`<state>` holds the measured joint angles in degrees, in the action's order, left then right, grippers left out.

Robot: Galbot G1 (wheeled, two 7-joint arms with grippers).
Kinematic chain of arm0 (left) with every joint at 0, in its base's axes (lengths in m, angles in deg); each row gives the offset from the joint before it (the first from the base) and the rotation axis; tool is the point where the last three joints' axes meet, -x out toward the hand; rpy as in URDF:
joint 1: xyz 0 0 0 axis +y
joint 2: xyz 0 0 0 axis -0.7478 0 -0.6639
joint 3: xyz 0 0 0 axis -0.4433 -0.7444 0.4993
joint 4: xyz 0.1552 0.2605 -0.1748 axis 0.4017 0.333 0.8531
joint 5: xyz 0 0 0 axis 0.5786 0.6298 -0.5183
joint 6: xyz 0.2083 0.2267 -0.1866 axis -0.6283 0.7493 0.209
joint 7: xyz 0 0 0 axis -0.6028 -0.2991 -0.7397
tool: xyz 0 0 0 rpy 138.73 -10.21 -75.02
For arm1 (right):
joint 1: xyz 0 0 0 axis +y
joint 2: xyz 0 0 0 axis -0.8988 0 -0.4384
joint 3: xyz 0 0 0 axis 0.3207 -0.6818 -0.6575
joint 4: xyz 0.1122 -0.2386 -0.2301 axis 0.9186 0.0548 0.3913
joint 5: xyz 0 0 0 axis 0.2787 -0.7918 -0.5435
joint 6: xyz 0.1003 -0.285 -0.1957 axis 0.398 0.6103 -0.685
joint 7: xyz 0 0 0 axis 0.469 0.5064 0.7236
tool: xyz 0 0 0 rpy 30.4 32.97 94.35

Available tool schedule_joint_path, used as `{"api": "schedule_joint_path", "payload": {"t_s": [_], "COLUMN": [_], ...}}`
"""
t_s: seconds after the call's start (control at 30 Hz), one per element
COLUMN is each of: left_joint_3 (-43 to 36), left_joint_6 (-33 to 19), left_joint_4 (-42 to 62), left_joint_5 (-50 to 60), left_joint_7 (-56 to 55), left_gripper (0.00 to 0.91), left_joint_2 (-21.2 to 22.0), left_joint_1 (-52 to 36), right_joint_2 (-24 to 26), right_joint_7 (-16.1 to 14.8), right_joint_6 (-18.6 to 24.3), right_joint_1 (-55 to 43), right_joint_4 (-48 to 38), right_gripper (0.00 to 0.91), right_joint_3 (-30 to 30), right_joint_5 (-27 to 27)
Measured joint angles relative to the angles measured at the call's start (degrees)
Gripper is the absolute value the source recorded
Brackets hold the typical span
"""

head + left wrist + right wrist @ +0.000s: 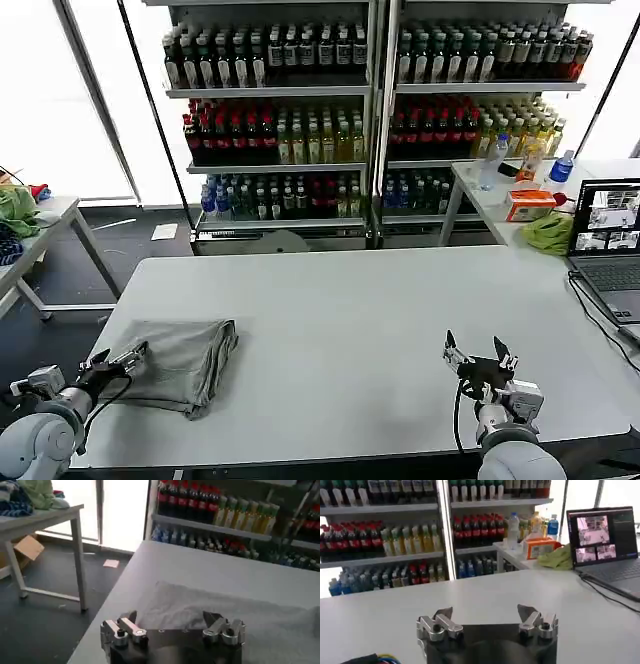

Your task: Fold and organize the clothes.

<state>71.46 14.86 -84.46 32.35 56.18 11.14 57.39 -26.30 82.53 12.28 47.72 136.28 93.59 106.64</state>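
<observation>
A light grey shirt, folded into a rough rectangle, lies at the near left of the white table. My left gripper stands open at the shirt's near-left edge, its fingers spread just over the cloth with nothing between them. Well apart from the shirt, my right gripper is open above bare table at the near right; in the right wrist view its fingers frame only white tabletop.
A laptop with a black cable sits at the table's right edge. A side table behind it holds a green cloth, an orange box and bottles. Drink shelves stand at the back. Another table with bunched cloths stands to the left.
</observation>
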Motion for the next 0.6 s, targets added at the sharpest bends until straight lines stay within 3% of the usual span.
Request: {"api": "schedule_joint_path", "payload": {"t_s": [0.23,0.37,0.4,0.47,0.6], "left_joint_3": [-0.8,-1.0,-1.1,-1.0,-1.0], "left_joint_6": [-0.9,-1.7,-1.8,-2.1,-2.3], "left_joint_4": [0.8,1.6,1.8,2.0,2.1], "left_joint_5": [1.8,2.7,2.8,3.0,3.2], "left_joint_7": [2.4,3.6,3.9,4.2,4.5], "left_gripper": [0.625,0.292,0.121,0.01,0.0], "left_joint_2": [0.4,0.6,0.6,0.6,0.6], "left_joint_1": [0.4,0.3,0.4,0.5,0.6], "right_joint_2": [-0.1,-0.1,-0.1,-0.1,-0.3], "right_joint_7": [0.0,0.0,0.0,0.0,0.0], "right_joint_6": [0.1,0.2,0.3,0.4,0.5], "right_joint_1": [0.0,0.2,0.3,0.4,0.2], "right_joint_4": [0.0,-0.1,-0.2,-0.4,-0.7], "right_gripper": [0.907,0.907,0.907,0.907,0.907], "right_joint_3": [0.0,0.3,0.3,0.3,0.0], "right_joint_5": [0.0,0.0,0.0,0.0,0.0]}}
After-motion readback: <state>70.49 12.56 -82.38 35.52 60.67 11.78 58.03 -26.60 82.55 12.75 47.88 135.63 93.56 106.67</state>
